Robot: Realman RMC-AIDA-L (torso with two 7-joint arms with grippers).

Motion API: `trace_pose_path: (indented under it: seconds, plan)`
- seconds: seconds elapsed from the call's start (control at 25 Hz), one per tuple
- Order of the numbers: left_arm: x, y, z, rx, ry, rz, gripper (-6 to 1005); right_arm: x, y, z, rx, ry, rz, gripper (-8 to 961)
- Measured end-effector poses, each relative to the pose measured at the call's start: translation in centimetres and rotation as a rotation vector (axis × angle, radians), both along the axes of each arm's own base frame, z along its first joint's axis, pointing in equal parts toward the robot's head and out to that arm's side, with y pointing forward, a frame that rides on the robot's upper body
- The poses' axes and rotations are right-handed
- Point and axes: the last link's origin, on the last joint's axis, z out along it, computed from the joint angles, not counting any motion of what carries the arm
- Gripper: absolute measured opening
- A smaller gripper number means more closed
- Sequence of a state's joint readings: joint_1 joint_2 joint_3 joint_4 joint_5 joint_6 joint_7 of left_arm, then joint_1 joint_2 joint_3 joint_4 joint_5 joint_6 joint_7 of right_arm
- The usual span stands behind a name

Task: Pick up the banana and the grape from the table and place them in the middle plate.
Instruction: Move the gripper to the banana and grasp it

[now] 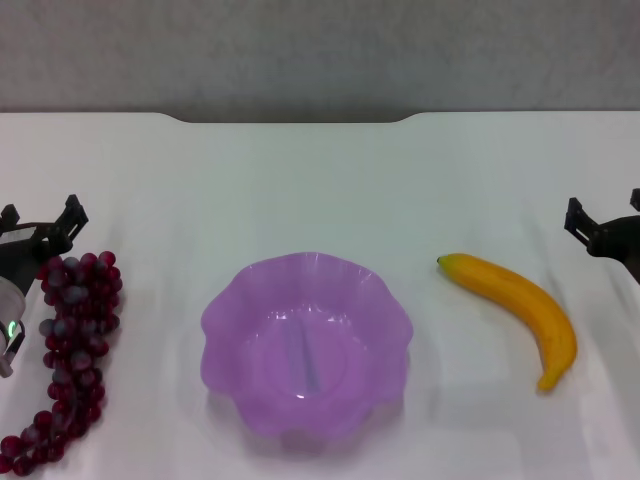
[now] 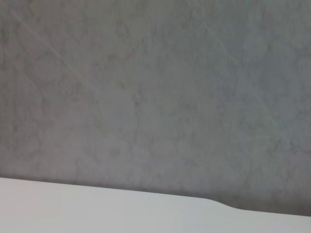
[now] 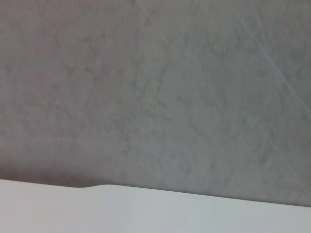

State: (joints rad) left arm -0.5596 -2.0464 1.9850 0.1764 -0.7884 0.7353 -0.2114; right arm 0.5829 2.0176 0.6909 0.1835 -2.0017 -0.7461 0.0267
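Observation:
The purple scalloped middle plate (image 1: 228, 300) sits empty at the centre front of the white table (image 1: 300, 180). To its right lies the yellow banana (image 1: 520, 305), dark tip towards the plate. On the plate's left a long bunch of dark red grape (image 1: 70, 340) runs towards the front edge. My left gripper (image 1: 42, 213) hovers open just behind the top of the bunch, at the left border. Over at the right border, behind and to the right of the banana, my right gripper (image 1: 605, 207) also stands open. Neither holds anything. Both wrist views show only wall and table edge.
The table's dark notched far edge (image 1: 290, 118) meets a grey wall (image 1: 320, 50). The wrist views show that wall (image 2: 155, 97) (image 3: 155, 97) above a strip of white tabletop (image 2: 97, 213) (image 3: 146, 213).

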Motion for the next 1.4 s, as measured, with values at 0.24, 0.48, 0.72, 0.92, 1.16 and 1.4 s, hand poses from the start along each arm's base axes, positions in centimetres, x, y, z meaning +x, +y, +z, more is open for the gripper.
trace_pose_path:
  seconds: [0.24, 0.48, 0.72, 0.92, 1.16, 1.4]
  plan:
    - [0.1, 0.0, -0.1, -0.002, -0.003, -0.002, 877, 0.1, -0.2, 0.0, 0.009, 0.006, -0.004, 879]
    - [0.1, 0.0, -0.1, -0.002, -0.007, -0.001, 877, 0.2, -0.8, 0.3, 0.041, 0.015, 0.018, 879]
    - [-0.5, -0.4, -0.1, -0.002, -0.003, 0.014, 877, -1.1, -0.7, -0.7, 0.013, 0.053, 0.049, 880]
    - [-1.0, -0.8, 0.1, 0.000, 0.001, 0.025, 877, -2.2, -0.3, -1.2, -0.049, 0.089, 0.053, 880]
    - [-1.2, -0.9, 0.2, 0.001, 0.005, 0.031, 878, -3.6, 0.4, -0.7, -0.152, 0.122, 0.025, 880]
    - [-1.1, -0.8, 0.2, 0.000, 0.006, 0.028, 878, -5.8, 0.5, 1.7, -0.229, 0.076, -0.041, 880]
